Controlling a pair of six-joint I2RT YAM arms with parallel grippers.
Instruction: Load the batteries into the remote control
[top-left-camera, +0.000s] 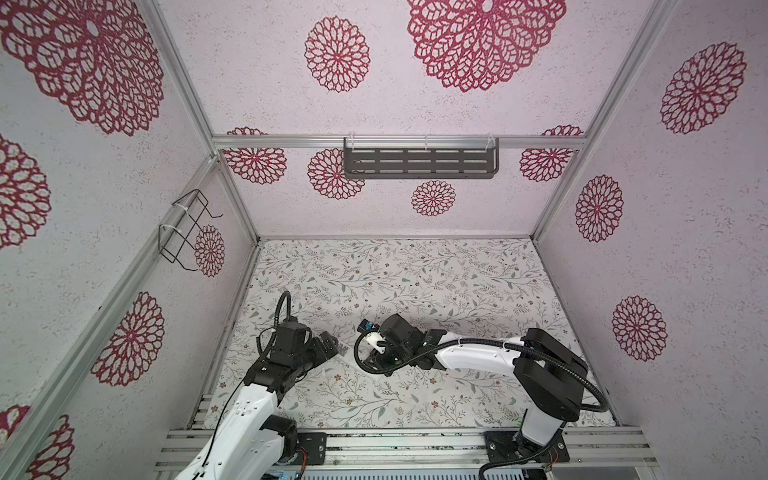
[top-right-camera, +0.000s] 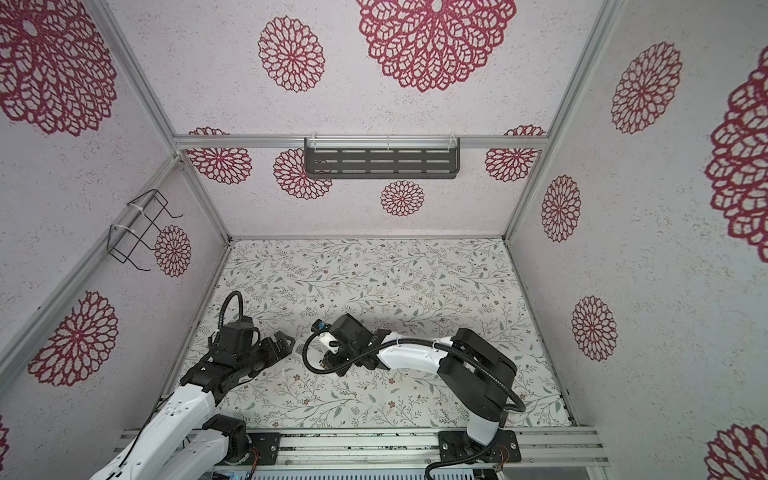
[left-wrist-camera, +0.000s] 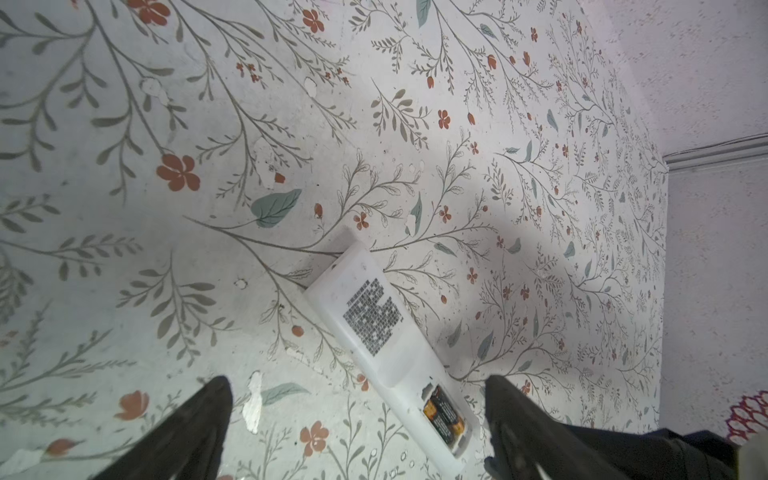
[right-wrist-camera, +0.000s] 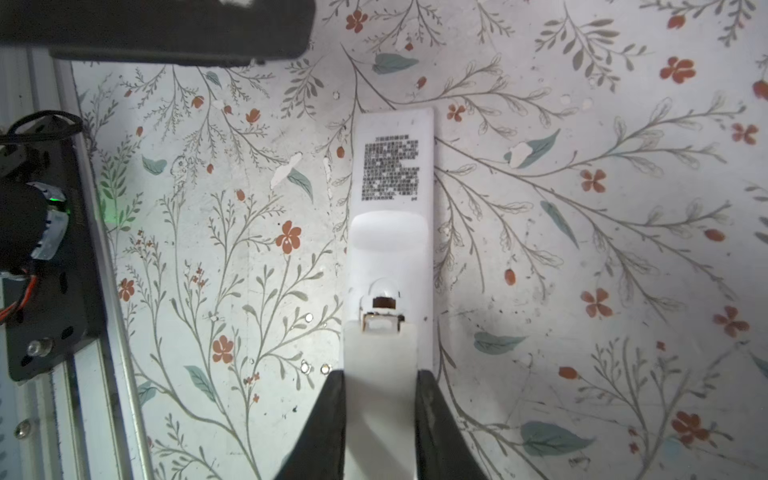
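Observation:
The remote control (left-wrist-camera: 374, 328) (right-wrist-camera: 392, 174) lies back up on the floral table, a printed label on its white back. Two dark batteries (left-wrist-camera: 444, 417) with orange bands sit side by side in its bay. My left gripper (left-wrist-camera: 357, 415) is open, with its fingers (left-wrist-camera: 511, 415) either side of the bay end and not touching it. My right gripper (right-wrist-camera: 381, 374) is shut on a flat white battery cover (right-wrist-camera: 380, 345), held just over the bay end and hiding most of the bay in the right wrist view. In both top views the right arm's wrist (top-left-camera: 399, 332) (top-right-camera: 353, 332) hides part of the remote.
A black slotted shelf (top-left-camera: 419, 160) hangs on the back wall and a wire basket (top-left-camera: 187, 230) on the left wall. An aluminium rail (top-left-camera: 415, 444) with both arm bases runs along the table's front edge. The left arm's base mount (right-wrist-camera: 45, 257) shows in the right wrist view.

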